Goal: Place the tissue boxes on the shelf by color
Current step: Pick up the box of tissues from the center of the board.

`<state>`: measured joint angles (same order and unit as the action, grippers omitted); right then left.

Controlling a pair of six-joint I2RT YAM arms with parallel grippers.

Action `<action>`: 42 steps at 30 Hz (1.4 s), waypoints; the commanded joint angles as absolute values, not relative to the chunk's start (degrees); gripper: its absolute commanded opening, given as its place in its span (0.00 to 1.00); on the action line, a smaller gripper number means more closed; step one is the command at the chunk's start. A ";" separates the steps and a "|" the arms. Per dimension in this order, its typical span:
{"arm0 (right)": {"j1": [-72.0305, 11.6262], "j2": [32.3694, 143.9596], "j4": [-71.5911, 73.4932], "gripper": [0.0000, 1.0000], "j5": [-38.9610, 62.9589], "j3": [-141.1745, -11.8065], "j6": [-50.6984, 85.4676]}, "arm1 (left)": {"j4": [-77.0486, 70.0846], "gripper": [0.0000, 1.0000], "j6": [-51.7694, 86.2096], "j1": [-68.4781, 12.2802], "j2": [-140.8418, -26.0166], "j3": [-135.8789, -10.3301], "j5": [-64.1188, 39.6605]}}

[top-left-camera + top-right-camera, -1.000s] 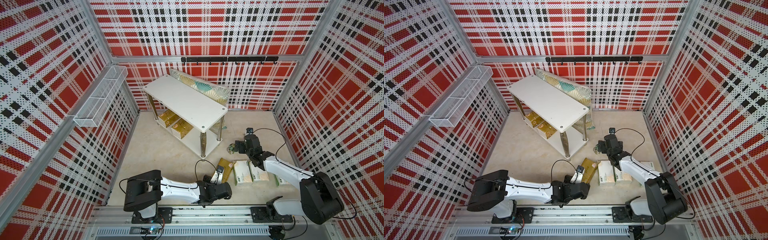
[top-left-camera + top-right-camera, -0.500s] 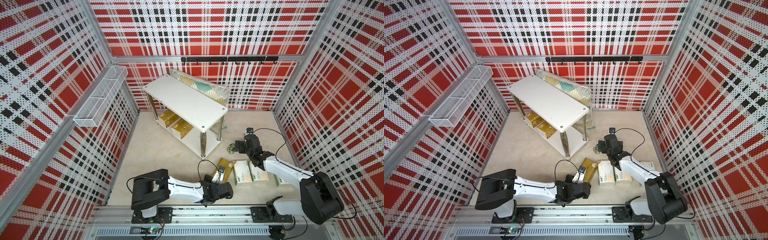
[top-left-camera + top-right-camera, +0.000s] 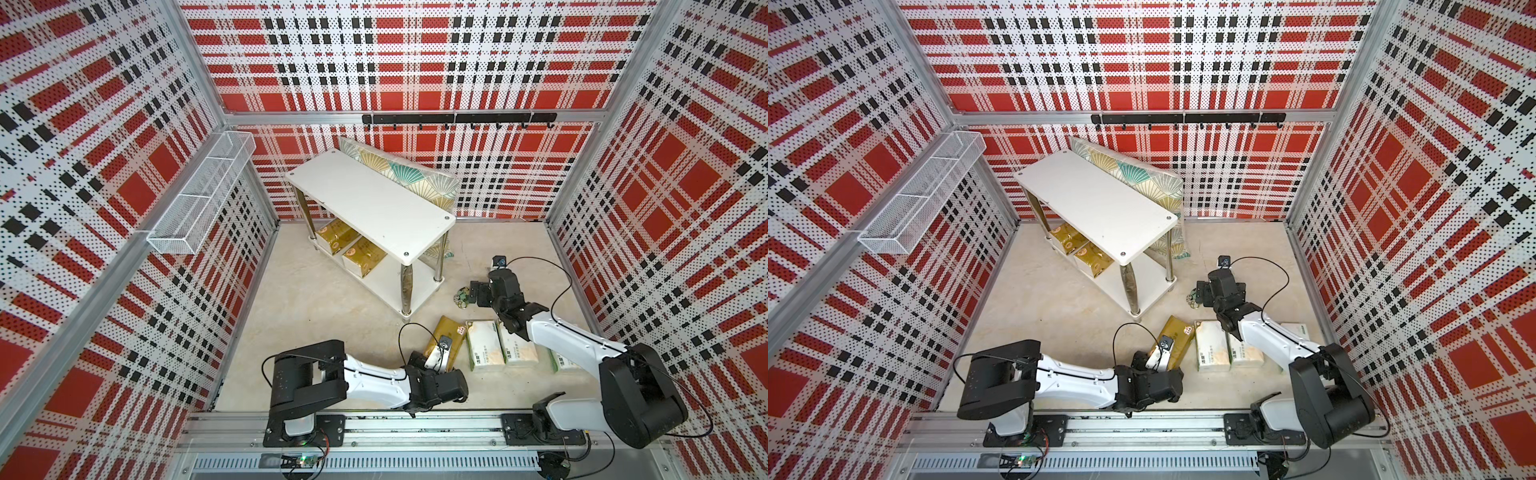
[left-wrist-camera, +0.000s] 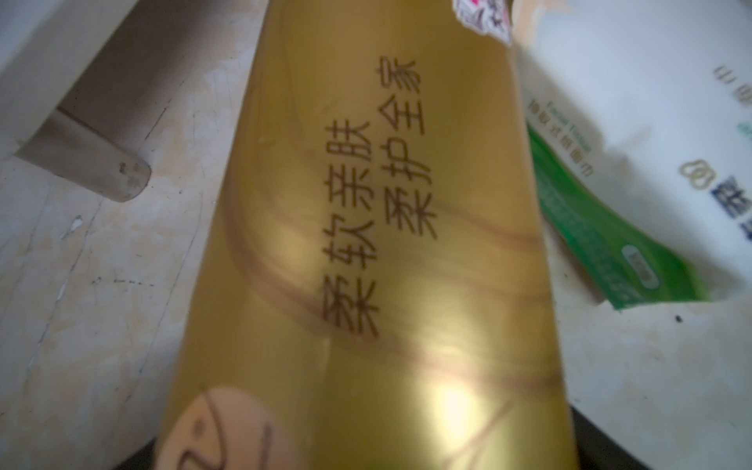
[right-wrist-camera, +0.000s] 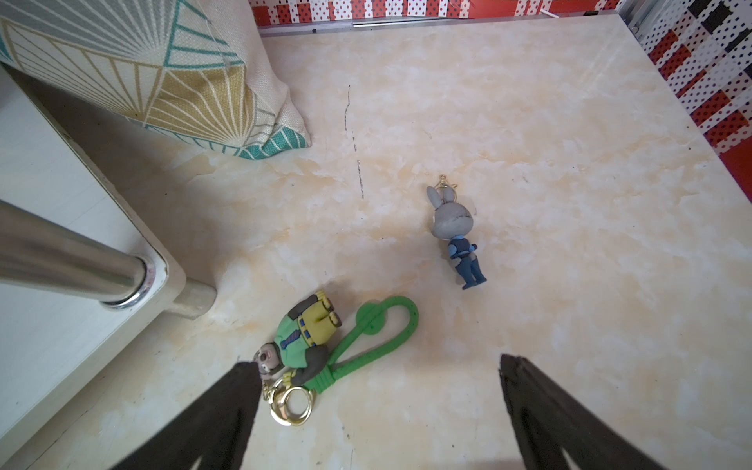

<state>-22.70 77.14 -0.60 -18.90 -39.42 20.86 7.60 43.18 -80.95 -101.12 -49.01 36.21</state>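
left pincer spread wide at one end of a gold tissue pack; right pincer wide apart, empty, over the floor.

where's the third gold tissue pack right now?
On the floor in both top views, the gold tissue pack lies angled between the near corner of the shelf and the left gripper, alongside the nearest white tissue pack.

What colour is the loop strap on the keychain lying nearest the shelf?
Bright green. The strap shows best in the right wrist view.
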 commanded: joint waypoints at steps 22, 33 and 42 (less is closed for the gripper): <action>-22.32 77.71 -0.22 1.00 -19.23 -38.93 20.39 | 6.79 0.85 43.24 -81.04 -97.07 -46.14 35.73; -22.32 77.77 -0.31 1.00 -19.27 -38.67 20.03 | 12.60 0.84 46.17 -81.21 -90.39 -44.51 37.13; -22.25 77.95 -0.53 1.00 -19.45 -38.92 19.69 | 17.31 0.83 49.65 -80.65 -79.55 -39.56 36.71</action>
